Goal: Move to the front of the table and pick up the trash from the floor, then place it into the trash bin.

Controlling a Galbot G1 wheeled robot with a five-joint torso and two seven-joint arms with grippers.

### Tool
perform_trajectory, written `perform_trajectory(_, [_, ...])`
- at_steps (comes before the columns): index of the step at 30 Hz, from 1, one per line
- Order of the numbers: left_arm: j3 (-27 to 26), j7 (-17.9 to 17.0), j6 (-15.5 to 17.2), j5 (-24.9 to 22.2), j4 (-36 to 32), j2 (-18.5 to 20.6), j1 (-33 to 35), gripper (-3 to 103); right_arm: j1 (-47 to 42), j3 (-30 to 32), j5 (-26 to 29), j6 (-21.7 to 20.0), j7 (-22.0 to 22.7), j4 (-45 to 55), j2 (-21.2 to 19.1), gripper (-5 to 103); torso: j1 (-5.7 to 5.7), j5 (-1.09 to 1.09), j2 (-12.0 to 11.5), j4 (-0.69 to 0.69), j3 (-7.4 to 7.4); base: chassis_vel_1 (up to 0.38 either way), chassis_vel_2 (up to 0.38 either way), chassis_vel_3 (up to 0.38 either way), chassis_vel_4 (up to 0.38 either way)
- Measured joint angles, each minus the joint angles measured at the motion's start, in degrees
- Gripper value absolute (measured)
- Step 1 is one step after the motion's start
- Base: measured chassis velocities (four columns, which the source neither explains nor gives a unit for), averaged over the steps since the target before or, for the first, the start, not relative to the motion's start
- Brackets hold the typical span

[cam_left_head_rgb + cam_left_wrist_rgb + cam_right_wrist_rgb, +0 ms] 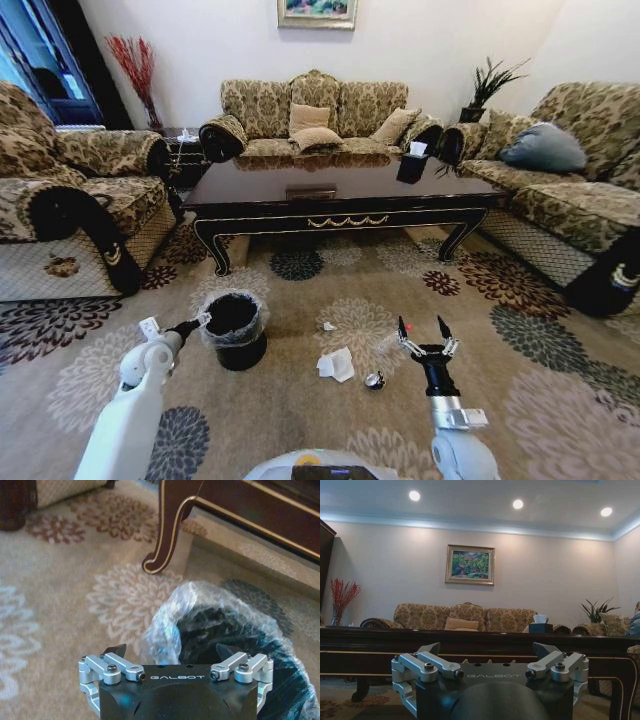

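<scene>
The dark glossy table [340, 195] stands ahead across the carpet. On the floor lie the trash pieces: crumpled white paper [337, 365], a smaller white scrap [327, 326], a crushed silver can [374, 380] and a clear bottle [392, 340] with a red cap. The black trash bin [235, 325] with its grey liner stands left of them. My left gripper [200, 320] is open at the bin's rim, just short of the liner [225, 630]. My right gripper [428, 335] stands open and empty, right of the bottle, facing the table [370, 645].
Patterned sofas flank the table: one on the left [70, 200], one on the right [570, 190], one behind [315, 120]. A small black tissue box [413, 160] sits on the table. The curved table leg [167, 525] is beyond the bin.
</scene>
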Motion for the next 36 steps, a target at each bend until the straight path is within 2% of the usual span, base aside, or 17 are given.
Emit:
perform_trajectory(6, [0.2, -1.5, 0.9, -2.5, 2.2, -0.5, -1.2, 100, 0.0, -0.1, 0.0, 0.0, 0.0, -0.1, -0.3, 100, 0.00, 0.00, 0.0, -0.01, 0.00, 0.000, 0.000, 0.000, 0.000])
perform_trajectory(12, [0.2, -1.7, 1.0, -2.7, 3.1, -0.4, -1.7, 100, 0.0, -0.2, 0.0, 0.0, 0.0, -0.2, -0.6, 100, 0.00, 0.00, 0.0, -0.01, 0.00, 0.000, 0.000, 0.000, 0.000])
perform_trajectory(14, [0.2, -1.7, 1.1, -2.8, 3.5, -0.4, -1.9, 103, 0.0, -0.3, 0.0, 0.0, 0.0, -0.2, -0.7, 100, 0.00, 0.00, 0.0, -0.01, 0.00, 0.000, 0.000, 0.000, 0.000])
perform_trajectory(15, [0.3, -1.7, 1.1, -2.8, 3.8, -0.4, -2.0, 99, -0.1, -0.4, 0.0, 0.0, 0.0, -0.2, -0.7, 100, 0.00, 0.00, 0.0, 0.00, 0.00, 0.000, 0.000, 0.000, 0.000])
perform_trajectory(18, [0.4, -1.7, 1.1, -2.7, 4.3, -0.5, -2.3, 98, -0.1, -0.4, 0.0, 0.0, -0.1, -0.2, -0.7, 100, 0.00, 0.00, 0.0, -0.01, 0.00, 0.000, 0.000, 0.000, 0.000])
perform_trajectory(21, [0.6, -1.7, 1.1, -2.4, 5.0, -0.8, -2.5, 91, -0.3, -0.4, -0.1, 0.0, -0.1, -0.1, -0.7, 100, 0.00, 0.00, 0.0, -0.01, 0.00, 0.000, 0.000, 0.000, 0.000])
perform_trajectory(23, [0.6, -1.7, 1.1, -2.3, 5.0, -0.9, -2.5, 91, -0.3, -0.4, -0.1, 0.0, -0.1, -0.1, -0.7, 100, 0.00, 0.00, 0.0, -0.01, 0.00, 0.000, 0.000, 0.000, 0.000])
perform_trajectory(26, [0.7, -1.7, 1.0, -1.6, 5.5, -1.2, -2.6, 76, -0.4, -0.2, 0.1, 0.1, -0.1, 0.2, -1.1, 100, 0.00, 0.00, 0.0, 0.00, 0.00, 0.000, 0.000, 0.000, 0.000])
perform_trajectory(27, [0.7, -1.7, 1.0, -1.6, 5.5, -1.2, -2.6, 76, -0.4, -0.2, 0.1, 0.1, -0.1, 0.2, -1.1, 100, 0.00, 0.00, 0.0, 0.00, 0.00, 0.000, 0.000, 0.000, 0.000])
perform_trajectory(30, [0.9, -1.6, 0.9, -0.9, 6.4, -1.4, -2.8, 59, -0.5, -0.1, 0.2, 0.1, -0.1, 0.3, -1.3, 100, 0.00, 0.00, 0.0, -0.01, 0.00, 0.000, 0.000, 0.000, 0.000])
perform_trajectory(33, [0.9, -1.5, 0.8, -0.6, 6.7, -1.4, -2.9, 53, -0.5, -0.1, 0.2, 0.2, -0.1, 0.3, -1.3, 100, 0.00, 0.00, 0.0, -0.01, -0.01, 0.000, 0.000, 0.000, 0.000])
perform_trajectory(36, [0.9, -1.3, 0.8, -0.1, 6.7, -1.1, -2.9, 38, -0.6, -0.2, 0.2, 0.3, -0.1, 0.3, -1.2, 100, 0.00, 0.00, 0.0, -0.03, -0.01, 0.000, 0.000, 0.000, 0.000])
